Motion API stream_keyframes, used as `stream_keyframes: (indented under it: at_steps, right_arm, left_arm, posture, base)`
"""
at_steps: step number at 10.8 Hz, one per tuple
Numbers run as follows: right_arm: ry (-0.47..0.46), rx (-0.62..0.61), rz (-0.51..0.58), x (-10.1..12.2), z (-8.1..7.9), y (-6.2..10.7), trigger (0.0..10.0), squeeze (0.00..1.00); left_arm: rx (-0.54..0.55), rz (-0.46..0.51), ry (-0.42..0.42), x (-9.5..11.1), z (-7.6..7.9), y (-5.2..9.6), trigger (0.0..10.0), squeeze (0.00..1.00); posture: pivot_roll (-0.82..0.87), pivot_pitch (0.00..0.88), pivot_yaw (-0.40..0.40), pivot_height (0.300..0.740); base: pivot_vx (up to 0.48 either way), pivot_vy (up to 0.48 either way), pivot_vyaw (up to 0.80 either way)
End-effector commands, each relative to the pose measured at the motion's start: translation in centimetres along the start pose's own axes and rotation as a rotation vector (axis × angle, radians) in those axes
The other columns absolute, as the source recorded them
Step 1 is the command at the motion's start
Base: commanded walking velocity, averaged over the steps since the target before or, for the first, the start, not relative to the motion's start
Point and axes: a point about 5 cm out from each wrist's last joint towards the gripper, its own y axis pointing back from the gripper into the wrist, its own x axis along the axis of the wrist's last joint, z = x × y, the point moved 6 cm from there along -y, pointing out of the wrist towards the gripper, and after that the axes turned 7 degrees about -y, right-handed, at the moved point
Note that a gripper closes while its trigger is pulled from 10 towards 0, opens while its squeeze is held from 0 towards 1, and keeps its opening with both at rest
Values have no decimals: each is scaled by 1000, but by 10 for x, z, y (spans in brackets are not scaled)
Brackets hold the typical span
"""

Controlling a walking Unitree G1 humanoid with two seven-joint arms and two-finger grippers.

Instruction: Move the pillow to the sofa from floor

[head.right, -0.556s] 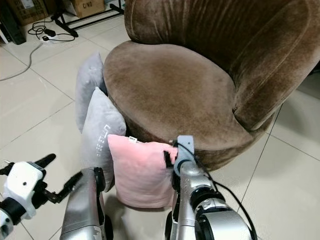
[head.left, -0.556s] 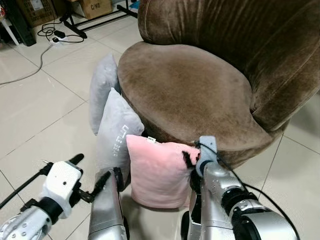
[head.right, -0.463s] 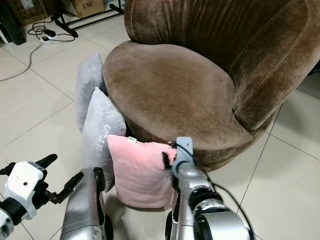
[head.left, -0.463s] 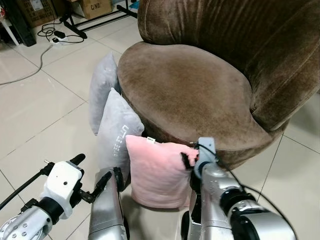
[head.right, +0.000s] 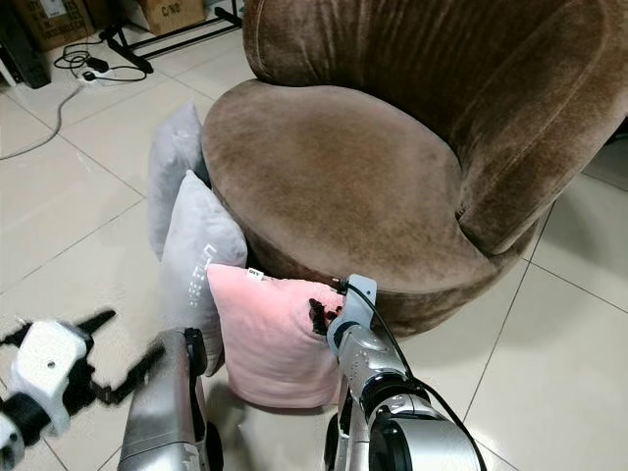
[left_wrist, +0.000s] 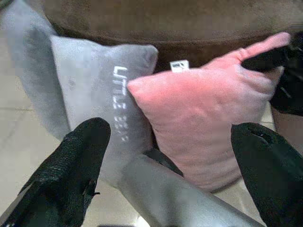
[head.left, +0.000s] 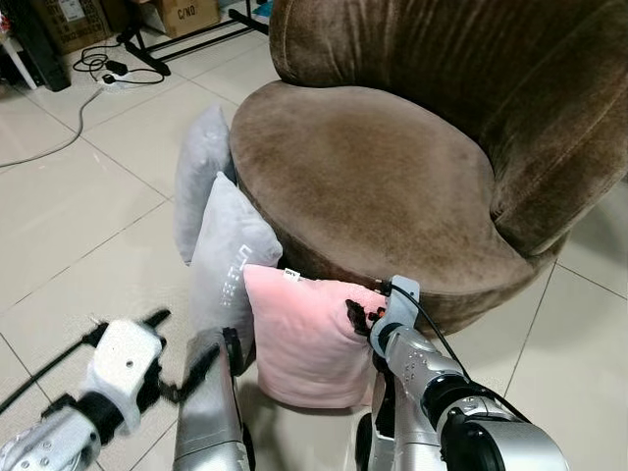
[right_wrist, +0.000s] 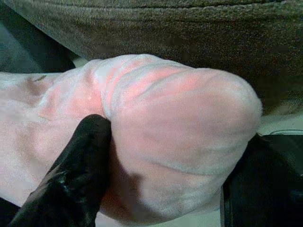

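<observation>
Here the right wrist view shows the right gripper (right_wrist: 161,165) pinching a bunched corner of the pink pillow (head.left: 309,339); the left wrist view shows the left gripper (left_wrist: 173,170) spread wide, off it. Pillow stands on the floor (head.left: 78,226) against the brown sofa (head.left: 392,167), beside two grey pillows (head.left: 228,250).

The right gripper (head.left: 361,316) now sits further left along the pink pillow's (head.left: 309,343) top edge, its fingers pinching the corner, which bunches inward. The left gripper (head.left: 182,348) blurs, shifting slightly lower.
</observation>
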Motion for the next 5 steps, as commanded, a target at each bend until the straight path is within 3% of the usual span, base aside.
stream_keyframes:
  at_steps: [1, 3, 5]
  right_arm:
    - [-21, -3, -16, -6, 3, 1, 0, 0]
    - [-31, 21, -10, -5, 0, 1, 0, 0]
    - [-36, 107, -5, -6, -15, 1, 0, 0]
  left_arm:
    - [-40, -5, 7, 0, 7, 1, 10000, 0]
    - [-41, 3, 18, 2, 7, 0, 10000, 0]
    - [-133, 55, 128, 13, 19, 5, 10000, 8]
  posture:
    - [141, 99, -3, 456]
    - [149, 93, -8, 456]
    - [147, 91, -10, 456]
  base:
    - [0, 0, 0]
    - [0, 0, 0]
    - [0, 0, 0]
